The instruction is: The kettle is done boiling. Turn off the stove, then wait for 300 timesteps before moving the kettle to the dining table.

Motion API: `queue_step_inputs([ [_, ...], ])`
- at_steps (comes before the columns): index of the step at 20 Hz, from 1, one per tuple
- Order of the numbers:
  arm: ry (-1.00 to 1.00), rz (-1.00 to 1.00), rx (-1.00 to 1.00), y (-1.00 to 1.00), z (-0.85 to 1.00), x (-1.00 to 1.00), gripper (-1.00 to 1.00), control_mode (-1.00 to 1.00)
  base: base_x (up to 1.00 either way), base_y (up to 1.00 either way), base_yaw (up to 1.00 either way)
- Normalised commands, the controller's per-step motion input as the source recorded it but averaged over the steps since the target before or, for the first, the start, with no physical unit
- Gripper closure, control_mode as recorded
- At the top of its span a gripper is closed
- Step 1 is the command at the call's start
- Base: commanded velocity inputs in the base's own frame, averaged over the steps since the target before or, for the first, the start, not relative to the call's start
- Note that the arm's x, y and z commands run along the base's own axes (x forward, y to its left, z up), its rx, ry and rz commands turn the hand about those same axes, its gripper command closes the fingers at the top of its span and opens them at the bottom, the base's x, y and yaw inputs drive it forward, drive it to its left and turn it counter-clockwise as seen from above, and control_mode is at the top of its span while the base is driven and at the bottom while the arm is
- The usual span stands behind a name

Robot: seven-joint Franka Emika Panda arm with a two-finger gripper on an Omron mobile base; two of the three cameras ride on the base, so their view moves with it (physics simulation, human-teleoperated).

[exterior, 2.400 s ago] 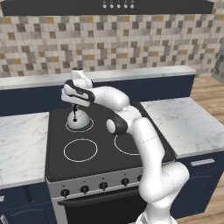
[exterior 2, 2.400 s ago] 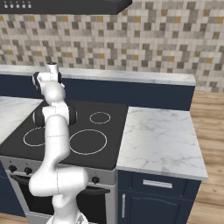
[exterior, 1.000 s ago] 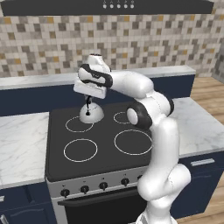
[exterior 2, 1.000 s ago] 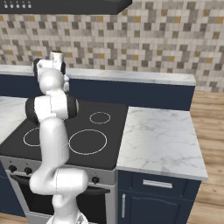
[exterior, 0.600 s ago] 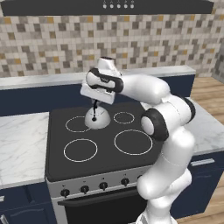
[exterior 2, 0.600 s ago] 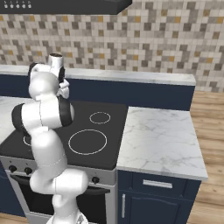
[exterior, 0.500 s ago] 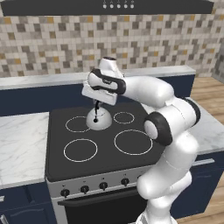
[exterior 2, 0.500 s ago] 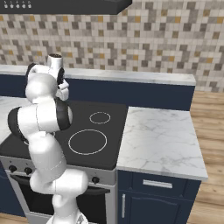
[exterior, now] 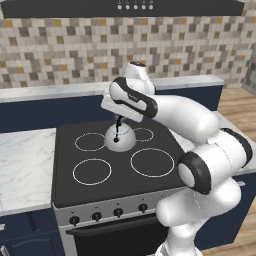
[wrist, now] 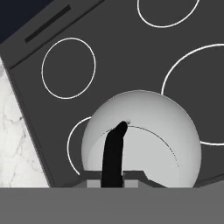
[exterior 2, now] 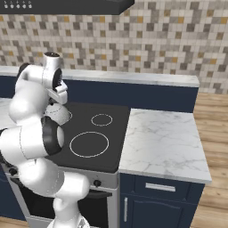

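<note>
left base view: the kettle (exterior: 120, 138) hangs over the back of the stove (exterior: 65, 187), between the two small back rings. the gripper (exterior: 118, 121) is pinched tight on its thin black handle.

right base view: the kettle (exterior 2: 56, 112) peeks out behind the white arm, over the stove (exterior 2: 111, 158).

hand view: the kettle (wrist: 144, 131) is a grey dome just below the hand, with rings around it.

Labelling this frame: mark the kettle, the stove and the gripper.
kettle (exterior: 121, 140), left base view, on its silver dome.
stove (exterior: 70, 187), left base view, bare black glass.
gripper (exterior: 118, 123), left base view, at the kettle's black handle.
</note>
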Motion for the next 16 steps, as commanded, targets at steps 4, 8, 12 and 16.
queue_step_inputs([
  [4, 0.0, -0.01, 0.0, -0.26, 0.28, -0.59, 1.0, -1.0, 0.0, 0.0, 0.0],
  [8, 0.0, 0.0, 0.0, -0.16, 0.16, -0.4, 1.0, -1.0, 0.0, 0.0, 0.0],
  [12, 0.0, 0.0, 0.0, 0.0, 0.0, 0.0, 1.0, -1.0, 0.0, 0.0, 0.0],
  [16, -0.08, 0.0, 0.0, 0.0, 0.0, -0.16, 1.0, -1.0, 0.0, 0.0, 0.0],
])
